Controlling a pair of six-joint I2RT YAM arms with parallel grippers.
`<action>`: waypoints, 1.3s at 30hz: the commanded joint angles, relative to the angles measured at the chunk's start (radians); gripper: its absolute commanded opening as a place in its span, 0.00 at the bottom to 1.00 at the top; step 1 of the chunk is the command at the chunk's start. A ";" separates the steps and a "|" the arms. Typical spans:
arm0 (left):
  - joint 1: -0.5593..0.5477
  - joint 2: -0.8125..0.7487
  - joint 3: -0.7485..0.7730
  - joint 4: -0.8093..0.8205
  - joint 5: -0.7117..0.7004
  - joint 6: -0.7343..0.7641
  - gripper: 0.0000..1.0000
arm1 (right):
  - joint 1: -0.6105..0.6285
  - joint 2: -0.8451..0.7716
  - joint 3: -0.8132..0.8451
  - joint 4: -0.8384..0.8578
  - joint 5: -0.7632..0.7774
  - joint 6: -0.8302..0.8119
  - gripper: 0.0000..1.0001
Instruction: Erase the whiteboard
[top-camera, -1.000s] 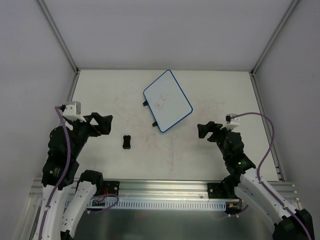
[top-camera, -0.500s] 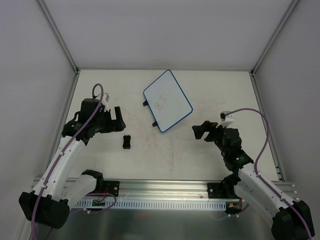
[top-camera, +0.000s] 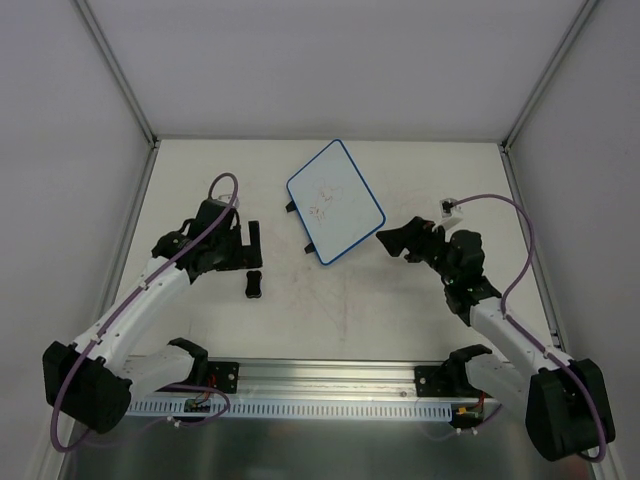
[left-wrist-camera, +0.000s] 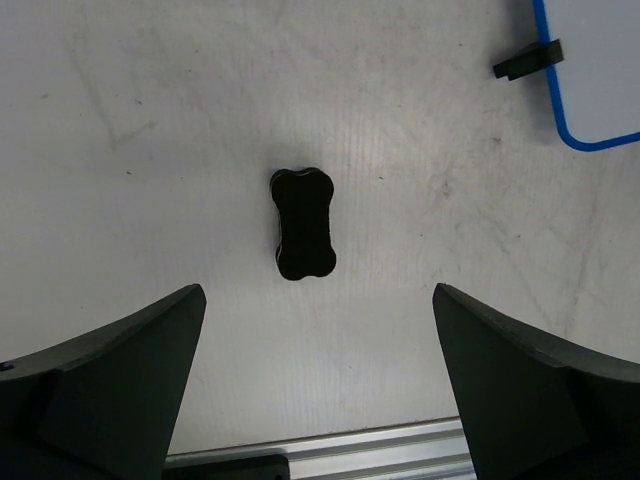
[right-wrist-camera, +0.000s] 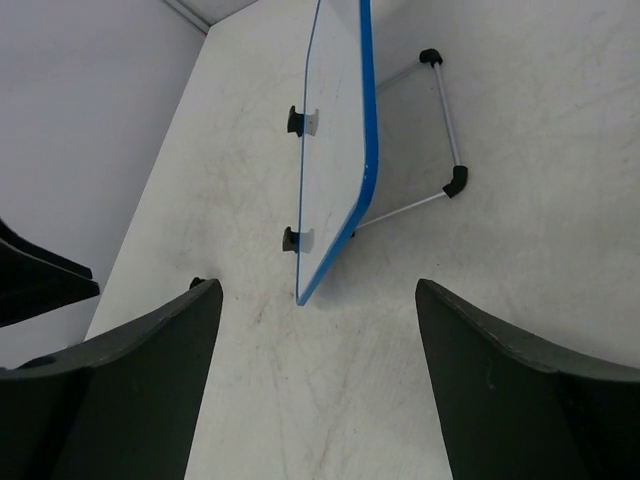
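Whiteboard (top-camera: 335, 201) far-centre on bench (top-camera: 380, 320), propped on wire stand (right-wrist-camera: 445, 130), faint scribbles on it. Left gripper (top-camera: 247, 245) wide open, empty, right by eraser (top-camera: 254, 285). Right gripper (top-camera: 393, 243) wide open, empty, near board's right corner

No legible text, label, brand or number is found; only faint illegible scribbles (top-camera: 321, 207) are borne by the whiteboard (top-camera: 340, 190).

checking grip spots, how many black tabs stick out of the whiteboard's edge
2. Both are on the whiteboard edge that faces the eraser: the far tab by the board's left corner, the near tab by its bottom corner. Other edges show none.
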 joint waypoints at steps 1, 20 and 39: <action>-0.011 0.050 -0.026 -0.008 -0.072 -0.084 0.99 | -0.020 0.071 0.073 0.136 -0.062 0.078 0.80; -0.040 0.202 -0.123 0.176 -0.109 -0.150 0.99 | -0.023 0.349 0.114 0.409 -0.042 0.128 0.61; -0.040 0.212 -0.209 0.249 -0.112 -0.150 0.99 | 0.016 0.504 0.145 0.524 -0.012 0.070 0.32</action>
